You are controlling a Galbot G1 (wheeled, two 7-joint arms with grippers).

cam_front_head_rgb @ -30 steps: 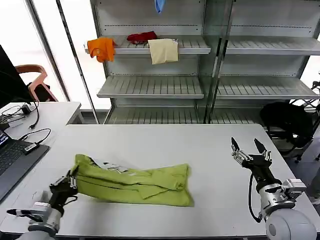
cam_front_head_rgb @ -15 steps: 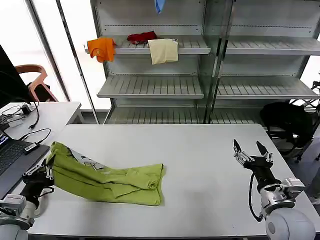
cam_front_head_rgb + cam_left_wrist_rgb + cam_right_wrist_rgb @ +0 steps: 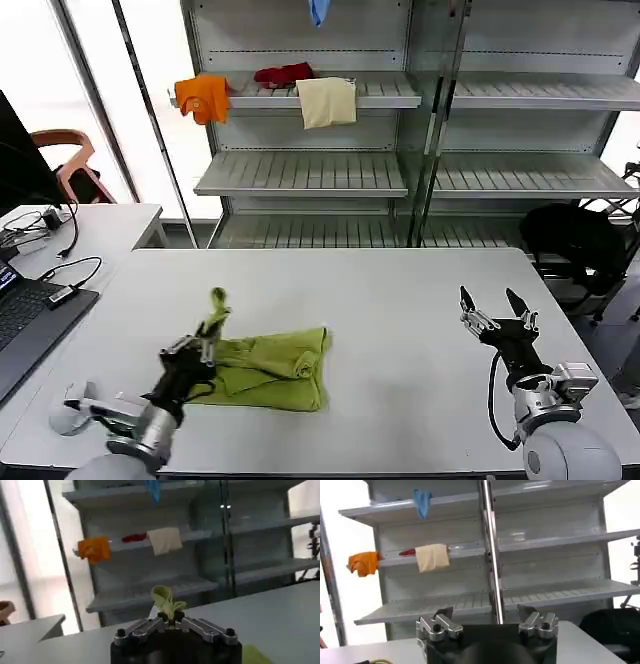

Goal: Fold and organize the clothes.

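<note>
The left gripper pinched a tuft of the lime T-shirt and held it raised; the rest lay bunched on the table near its front edge. The right gripper hovered wide apart above the right edge.

The head camera looks forward and down from above the long white table, with the grey metal shelving at 12 o'clock. Both wrist cameras sit low, just behind their grippers, facing that shelving level. All three views share the folded cream cloth.
</note>
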